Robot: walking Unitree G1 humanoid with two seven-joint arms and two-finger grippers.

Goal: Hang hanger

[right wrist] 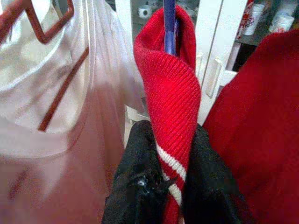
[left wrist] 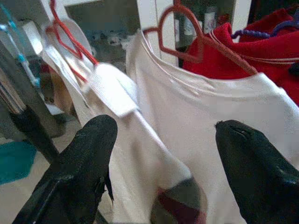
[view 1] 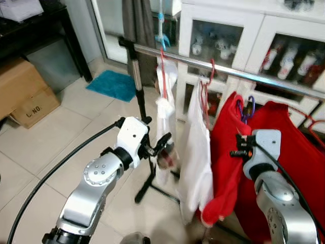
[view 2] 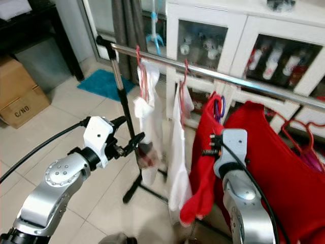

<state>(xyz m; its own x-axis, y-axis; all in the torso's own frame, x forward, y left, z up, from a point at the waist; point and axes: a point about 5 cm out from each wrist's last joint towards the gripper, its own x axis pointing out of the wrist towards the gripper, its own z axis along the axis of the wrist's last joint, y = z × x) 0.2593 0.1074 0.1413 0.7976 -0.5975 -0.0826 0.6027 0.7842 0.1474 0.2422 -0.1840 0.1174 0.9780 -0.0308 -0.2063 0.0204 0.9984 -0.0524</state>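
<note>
Red ribbed knit, the collar of a red garment (right wrist: 172,79), is pinched between the two black fingers (right wrist: 135,182) of the right gripper (right wrist: 161,186), which are closed tight on the fabric so that the load can be carried by its neck. A purple hanger (right wrist: 169,28) rises straight out of the collar just above those fingertips, and its hook (view 2: 219,108) is seen clearly below the metal rail (view 2: 244,81); it is not yet seated on the rail. Beside the fingers, a white shirt (view 2: 180,152) is hung on a red hanger (right wrist: 44,21), so little room is left for the hook. The left gripper (left wrist: 163,154) is held with its fingers wide apart, nothing between them, facing a second white garment (view 1: 165,117) near the rack's upright pole (view 1: 136,76), probably to keep it aside
</note>
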